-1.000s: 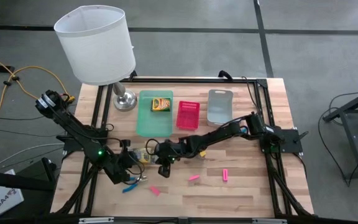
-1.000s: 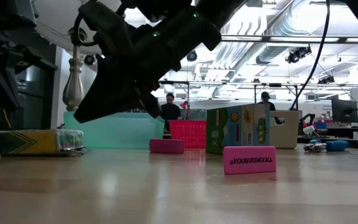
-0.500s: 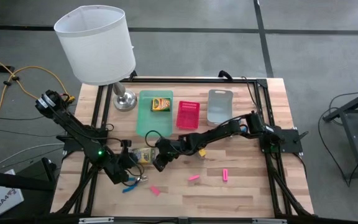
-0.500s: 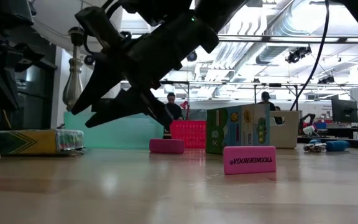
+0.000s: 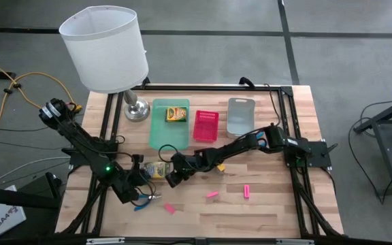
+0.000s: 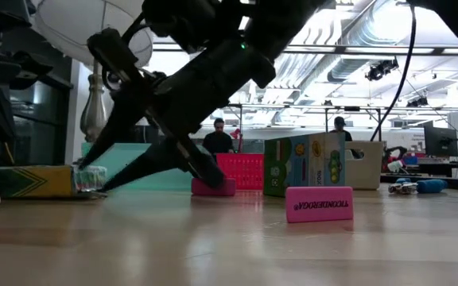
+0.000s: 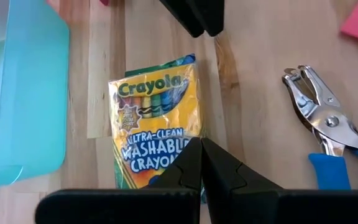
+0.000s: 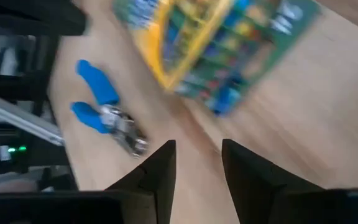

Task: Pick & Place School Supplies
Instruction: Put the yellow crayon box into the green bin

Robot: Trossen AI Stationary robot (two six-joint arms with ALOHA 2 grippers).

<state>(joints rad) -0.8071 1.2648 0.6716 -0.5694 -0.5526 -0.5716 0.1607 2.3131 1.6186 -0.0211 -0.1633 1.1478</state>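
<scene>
Reaching low over the desk (image 5: 271, 204), the right gripper (image 5: 171, 178) spreads its fingers beside a flat crayon box (image 5: 156, 170) near the left edge; the left gripper (image 7: 201, 163) hovers there, fingers pressed together.

Two dark fingers (image 8: 157, 177) of the right gripper (image 8: 197, 171) stick out over the wooden table (image 8: 303, 124) with a gap between them — nothing is in the gap. Just ahead of the tips lies a yellow-and-green crayon box (image 8: 219, 46), looking smeared. Off to one side of the fingers sits a metal tool with blue handles (image 8: 107, 115) — apart from the box.
</scene>
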